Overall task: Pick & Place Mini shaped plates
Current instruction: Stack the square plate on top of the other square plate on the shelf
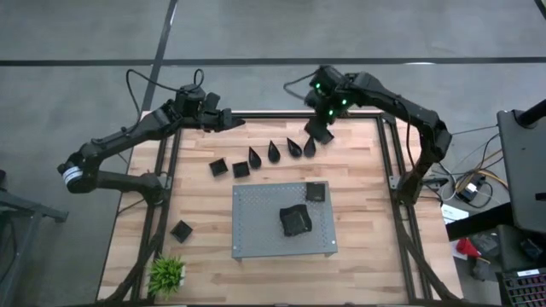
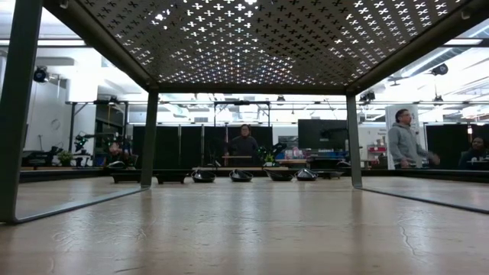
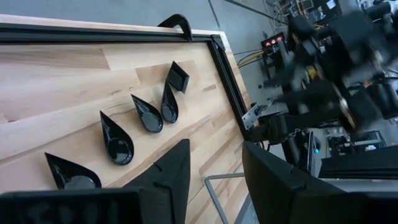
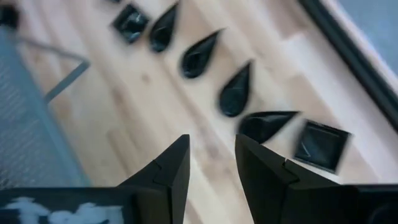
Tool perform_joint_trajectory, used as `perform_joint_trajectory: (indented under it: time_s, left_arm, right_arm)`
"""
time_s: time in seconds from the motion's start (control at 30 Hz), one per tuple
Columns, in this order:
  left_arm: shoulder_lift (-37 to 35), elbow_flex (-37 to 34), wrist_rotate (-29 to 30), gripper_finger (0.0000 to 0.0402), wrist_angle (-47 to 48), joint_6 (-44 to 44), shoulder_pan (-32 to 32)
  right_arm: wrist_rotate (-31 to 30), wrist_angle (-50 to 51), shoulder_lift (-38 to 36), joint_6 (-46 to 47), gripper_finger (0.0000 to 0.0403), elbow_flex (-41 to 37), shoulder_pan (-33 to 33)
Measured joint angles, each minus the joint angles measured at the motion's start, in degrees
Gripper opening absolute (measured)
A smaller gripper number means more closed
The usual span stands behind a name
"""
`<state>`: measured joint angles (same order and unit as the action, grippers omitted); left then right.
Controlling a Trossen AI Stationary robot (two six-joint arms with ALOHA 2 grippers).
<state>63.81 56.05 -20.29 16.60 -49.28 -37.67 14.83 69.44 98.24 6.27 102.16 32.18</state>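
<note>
both claws released: right claw [image 4: 211, 165] above teardrop plates [image 4: 235, 93]; left claw [image 1: 232, 122] at table's far edge

**Four cameras, one table**

One camera hangs overhead, looking straight down on the whole table [image 1: 358, 183] and both arms. Another sits at tabletop height beneath the perforated board [image 2: 252, 38], facing level into the room. Each wrist camera peers past its own fingers, close above the wood; both catch the same row of teardrop plates [image 3: 140, 121] [image 4: 217, 65].
</note>
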Motion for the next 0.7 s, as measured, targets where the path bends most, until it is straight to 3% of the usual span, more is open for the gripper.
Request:
perform_joint_trajectory:
  time_s: [0.3,0.43,0.7]
  left_arm:
    - [0.0,0.0,0.0,0.0138,-0.2,-0.4,0.0]
    - [0.0,0.0,0.0,0.0138,-0.2,-0.4,0.0]
    - [0.0,0.0,0.0,0.0138,-0.3,-0.7,0.0]
  right_arm:
    - [0.8,-2.8,0.1,0.9,0.0134,-4.2,11.9]
    - [4.2,-6.2,0.1,1.1,0.0132,-8.6,16.7]
    - [4.6,-15.7,0.2,-1.7,0.0129,-19.6,22.0]
